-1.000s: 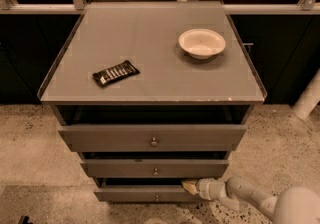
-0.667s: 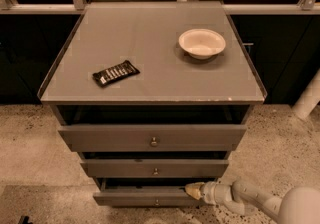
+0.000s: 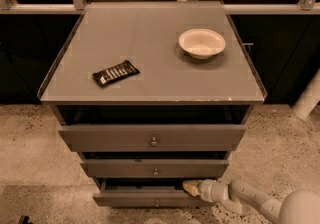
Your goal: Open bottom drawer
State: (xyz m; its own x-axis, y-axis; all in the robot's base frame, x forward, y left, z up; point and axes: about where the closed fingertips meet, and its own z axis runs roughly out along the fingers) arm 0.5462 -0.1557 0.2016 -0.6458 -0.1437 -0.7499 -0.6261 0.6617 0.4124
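The bottom drawer [image 3: 140,198] is the narrowest grey front at the foot of the cabinet, with a tiny round knob [image 3: 156,202]. It stands pulled out a little, with a dark gap above its front. My gripper [image 3: 191,188] reaches in from the lower right on a white arm [image 3: 260,203]. Its tan tip sits at the top edge of the bottom drawer front, right of the knob.
The middle drawer [image 3: 155,168] and the top drawer [image 3: 152,138] sit above. On the cabinet top [image 3: 150,28] lie a dark snack bar [image 3: 115,73] and a white bowl [image 3: 202,43]. Speckled floor [image 3: 35,158] surrounds the cabinet. A white post [image 3: 307,98] stands at the right.
The bottom drawer has slid out toward me a little, and my gripper has moved with it at its top edge.
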